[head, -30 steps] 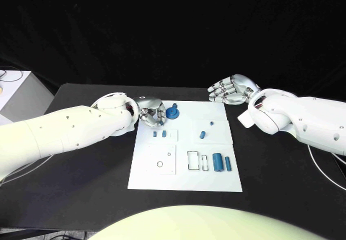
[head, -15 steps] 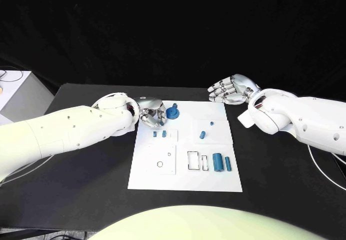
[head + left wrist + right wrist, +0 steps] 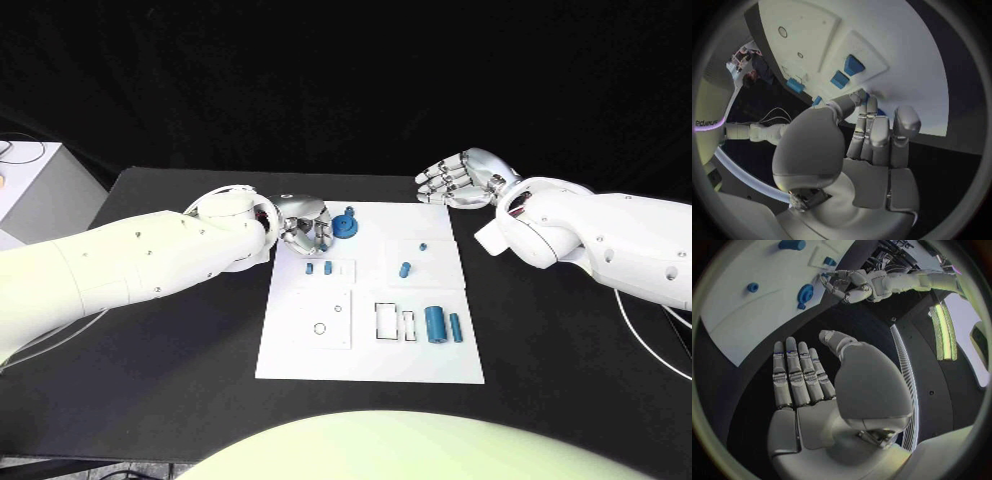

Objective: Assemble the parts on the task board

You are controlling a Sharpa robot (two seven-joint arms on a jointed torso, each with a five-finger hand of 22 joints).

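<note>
The white task board (image 3: 372,345) lies mid-table. At its far edge stands a blue round part with a knob (image 3: 346,226) (image 3: 805,292). My left hand (image 3: 306,228) (image 3: 870,135) is right beside it, thumb and fingertips brought together towards it; whether they grip it is hidden. Two small blue parts (image 3: 320,267) (image 3: 847,71) sit just in front of that hand. Off the board's far right corner, my right hand (image 3: 462,178) (image 3: 811,385) hovers over the black table, fingers straight and holding nothing.
On the board also lie a blue peg (image 3: 405,269), a tiny blue piece (image 3: 424,246) and two blue cylinders (image 3: 444,325) beside rectangular slots (image 3: 387,321). A white box (image 3: 36,190) stands at the table's left edge.
</note>
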